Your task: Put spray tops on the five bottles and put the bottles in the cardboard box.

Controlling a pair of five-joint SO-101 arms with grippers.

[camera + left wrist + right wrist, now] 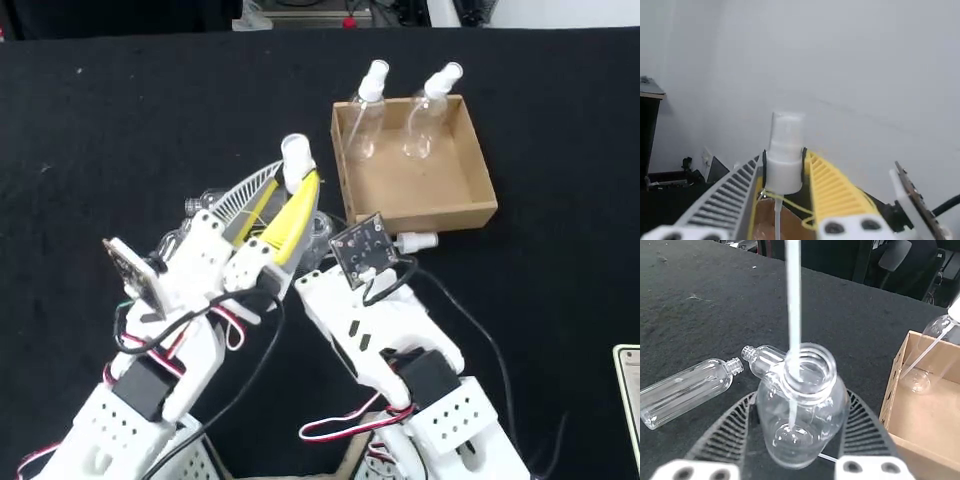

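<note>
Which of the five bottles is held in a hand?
The bottle upright in the right hand, a tube in its open neck. Two lie capless on the table; two sit capped in the box.

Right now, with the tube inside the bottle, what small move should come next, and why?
Probably lower the left gripper straight down. It holds the spray top, whose tube already runs through the open neck of the bottle clamped upright in the right gripper. The cap sits well above the neck, so it must descend before seating.
</note>
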